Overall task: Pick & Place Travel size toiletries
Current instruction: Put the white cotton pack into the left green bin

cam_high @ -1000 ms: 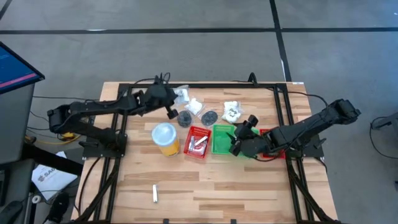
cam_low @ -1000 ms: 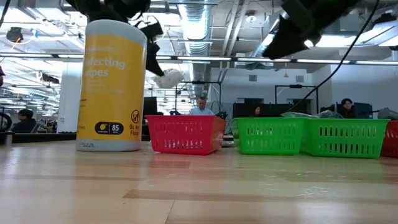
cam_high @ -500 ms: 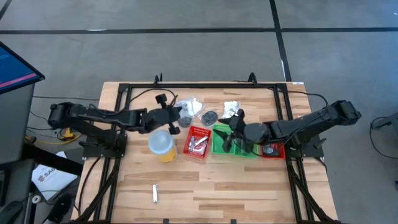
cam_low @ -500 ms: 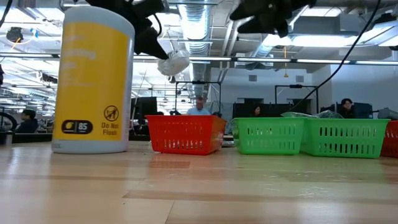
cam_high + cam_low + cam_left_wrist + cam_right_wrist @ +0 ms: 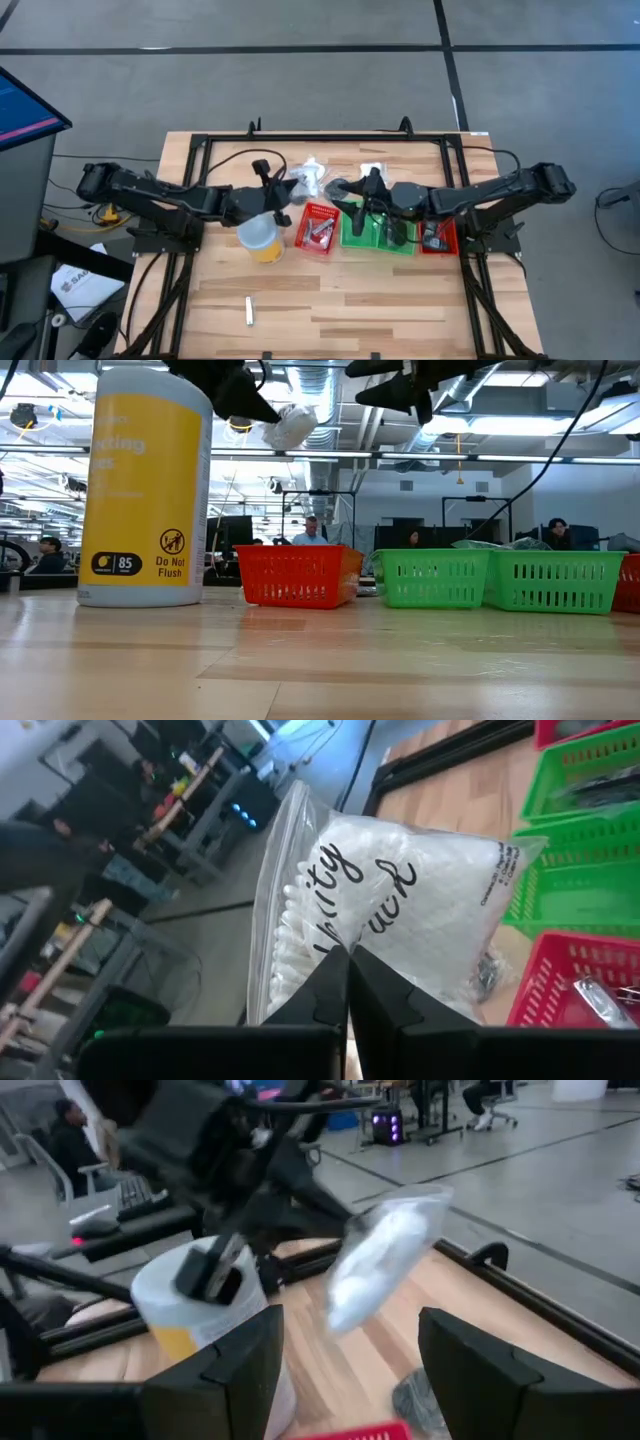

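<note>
While the left end effector (image 5: 347, 982) is pinching a white packet (image 5: 400, 910) in the air beside the yellow cup (image 5: 262, 228), the right end effector (image 5: 350, 1370) is hovering spread, facing it.

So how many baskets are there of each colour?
Red baskets: 2
Green baskets: 2
Total: 4

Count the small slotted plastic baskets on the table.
4, in a row: red plastic basket, green basket, second green basket, second red basket at the low view's edge.
</note>
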Motion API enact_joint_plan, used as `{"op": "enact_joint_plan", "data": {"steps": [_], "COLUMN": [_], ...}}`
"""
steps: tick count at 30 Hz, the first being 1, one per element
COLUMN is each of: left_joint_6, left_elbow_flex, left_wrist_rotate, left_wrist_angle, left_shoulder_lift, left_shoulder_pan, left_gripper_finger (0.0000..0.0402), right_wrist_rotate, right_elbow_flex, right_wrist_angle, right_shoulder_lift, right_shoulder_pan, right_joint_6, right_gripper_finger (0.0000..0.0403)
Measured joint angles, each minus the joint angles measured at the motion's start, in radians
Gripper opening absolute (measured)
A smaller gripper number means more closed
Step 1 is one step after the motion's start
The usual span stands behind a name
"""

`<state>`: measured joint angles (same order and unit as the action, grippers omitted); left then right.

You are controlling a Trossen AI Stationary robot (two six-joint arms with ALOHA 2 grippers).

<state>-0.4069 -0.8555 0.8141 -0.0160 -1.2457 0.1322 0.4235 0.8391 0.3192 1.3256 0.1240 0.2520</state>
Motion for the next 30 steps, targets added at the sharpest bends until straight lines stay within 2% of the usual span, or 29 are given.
{"op": "enact_joint_plan", "data": {"steps": [6,9,12,17,27,30], "left_joint_6": [-0.047,-0.083,-0.087,-0.086,-0.136,-0.147], "left_elbow_flex": [0.000,0.000,0.000,0.000,-0.071,-0.111], "left_wrist_rotate": [0.028,0.028,0.028,0.028,0.021,0.060], "left_wrist_angle": [0.061,0.098,0.126,0.151,0.213,0.218], "left_shoulder_lift": [0.000,0.000,0.000,-0.005,-0.160,-0.198], "left_shoulder_pan": [0.068,0.095,0.104,0.104,0.103,0.101], "left_gripper_finger": [0.0000,0.0000,0.0000,0.0000,0.0000,0.0000], "right_wrist_rotate": [-0.011,-0.062,-0.117,-0.132,-0.132,-0.132], "right_elbow_flex": [0.000,0.000,0.000,0.000,0.001,0.001], "right_wrist_angle": [0.097,0.142,0.188,0.192,0.182,0.167], "right_shoulder_lift": [0.018,0.018,0.018,0.018,0.018,0.018], "right_shoulder_pan": [-0.047,-0.065,-0.069,-0.065,-0.065,-0.065], "right_joint_6": [0.000,0.002,0.002,0.002,0.002,0.002], "right_gripper_finger": [0.0221,0.0221,0.0221,0.0221,0.0221,0.0218]}}
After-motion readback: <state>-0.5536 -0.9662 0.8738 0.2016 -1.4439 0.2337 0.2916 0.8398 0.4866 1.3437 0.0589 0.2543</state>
